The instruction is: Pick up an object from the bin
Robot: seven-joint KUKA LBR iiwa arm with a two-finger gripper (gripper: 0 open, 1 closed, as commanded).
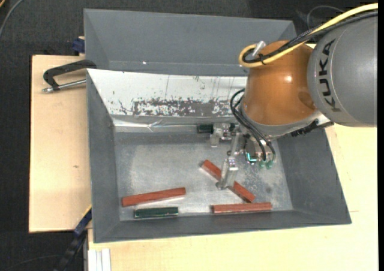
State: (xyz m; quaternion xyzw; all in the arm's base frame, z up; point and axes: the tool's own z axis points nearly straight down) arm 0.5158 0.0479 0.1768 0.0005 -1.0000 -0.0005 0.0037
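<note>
Four bar-shaped pieces are recorded on the floor of the grey bin [102, 162]. The gripper [223, 184] is lowered at the centre-right of the floor, over the middle of a long diagonal red-brown bar whose ends show on either side of it. Contact with this bar cannot be confirmed, and nothing is seen clamped. Whether the pincer is spread or pressed together cannot be told. A long red-brown bar [153, 196] and a dark bar [156, 211] are noted at the front left, and another red-brown bar [241, 207] at the front right.
</note>
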